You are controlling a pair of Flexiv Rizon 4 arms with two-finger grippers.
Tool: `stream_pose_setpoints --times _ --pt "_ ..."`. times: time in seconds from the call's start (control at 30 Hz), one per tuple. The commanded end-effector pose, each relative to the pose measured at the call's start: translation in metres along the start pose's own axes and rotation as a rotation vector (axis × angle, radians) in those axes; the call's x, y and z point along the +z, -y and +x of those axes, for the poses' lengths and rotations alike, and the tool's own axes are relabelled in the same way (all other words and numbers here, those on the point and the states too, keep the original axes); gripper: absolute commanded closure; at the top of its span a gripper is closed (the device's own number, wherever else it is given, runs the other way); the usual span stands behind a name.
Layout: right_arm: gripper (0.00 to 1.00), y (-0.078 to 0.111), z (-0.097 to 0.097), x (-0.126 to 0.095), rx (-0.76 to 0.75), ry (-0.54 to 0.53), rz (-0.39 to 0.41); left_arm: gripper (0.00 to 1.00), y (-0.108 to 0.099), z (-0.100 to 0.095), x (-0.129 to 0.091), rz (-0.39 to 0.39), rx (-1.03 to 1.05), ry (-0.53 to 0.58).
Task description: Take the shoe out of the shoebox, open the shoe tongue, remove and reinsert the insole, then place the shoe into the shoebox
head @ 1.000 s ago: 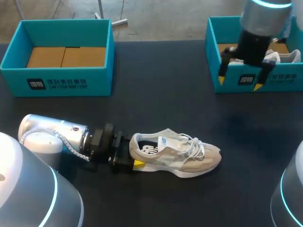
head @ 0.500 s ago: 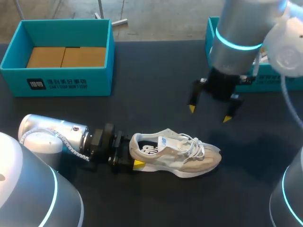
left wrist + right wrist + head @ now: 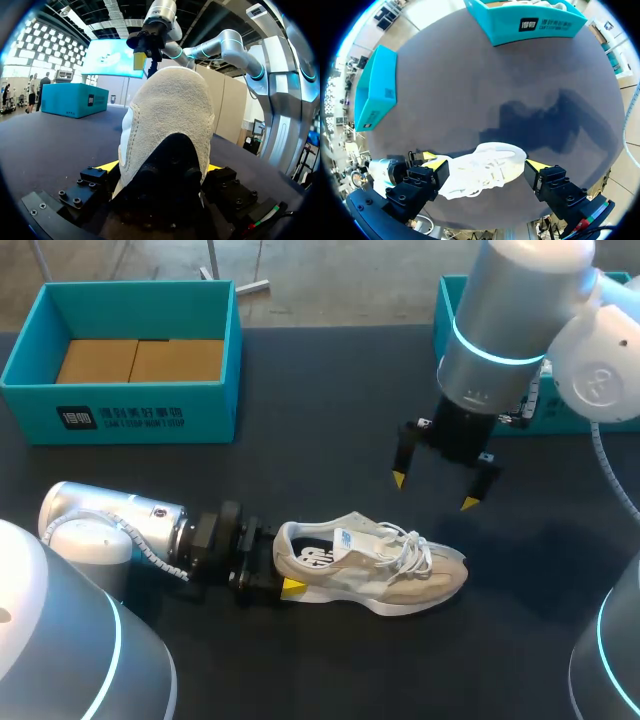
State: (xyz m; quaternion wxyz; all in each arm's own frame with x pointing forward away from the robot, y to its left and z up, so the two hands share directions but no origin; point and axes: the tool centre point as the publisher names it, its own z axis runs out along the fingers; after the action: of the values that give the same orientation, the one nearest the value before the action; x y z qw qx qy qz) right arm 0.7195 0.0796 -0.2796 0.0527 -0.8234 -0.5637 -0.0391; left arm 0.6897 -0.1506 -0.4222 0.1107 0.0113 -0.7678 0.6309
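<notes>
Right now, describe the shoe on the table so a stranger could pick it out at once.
On the black table, nearer the robot than the left box or the right box, the shoe lies on its sole. Unlike the teal boxes, it is beige with white laces, and the left gripper clamps its heel.

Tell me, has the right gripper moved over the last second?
Yes. The right gripper has swung away from over the right shoebox, leftward and toward the shoe, and now hangs open above its laces.
</notes>
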Motion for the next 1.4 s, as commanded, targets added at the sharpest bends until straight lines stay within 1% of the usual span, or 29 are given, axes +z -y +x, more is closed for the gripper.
stream_pose_setpoints --times 0.03,0.13,0.47,0.7,0.8,0.87,1.27,1.4 --pt "0.0 0.0 0.001 0.001 0.0 -0.001 0.0 1.0 -0.004 -0.002 -0.001 0.001 -0.001 0.002" --pt "0.0 0.0 0.001 0.001 0.0 -0.001 0.0 1.0 -0.004 -0.002 -0.001 0.001 -0.001 0.002" --pt "0.0 0.034 0.049 0.01 -0.074 0.039 0.009 1.0 -0.004 -0.002 -0.001 0.001 -0.001 0.002" --pt "0.0 0.054 0.072 0.006 -0.09 0.067 -0.012 1.0 -0.004 -0.002 -0.001 0.001 -0.001 0.002" --pt "0.0 0.062 0.077 0.008 -0.097 0.06 -0.012 1.0 -0.004 -0.002 -0.001 0.001 -0.001 0.002" --pt "0.0 0.065 0.077 0.008 -0.084 0.051 0.007 1.0 -0.004 -0.002 -0.001 0.001 -0.001 0.002" --pt "0.0 0.065 0.077 0.008 -0.084 0.051 0.007 1.0 -0.004 -0.002 -0.001 0.001 -0.001 0.002" --pt "0.0 0.073 0.088 0.019 -0.085 0.126 -0.024 1.0 -0.004 -0.002 -0.001 0.001 -0.001 0.002"
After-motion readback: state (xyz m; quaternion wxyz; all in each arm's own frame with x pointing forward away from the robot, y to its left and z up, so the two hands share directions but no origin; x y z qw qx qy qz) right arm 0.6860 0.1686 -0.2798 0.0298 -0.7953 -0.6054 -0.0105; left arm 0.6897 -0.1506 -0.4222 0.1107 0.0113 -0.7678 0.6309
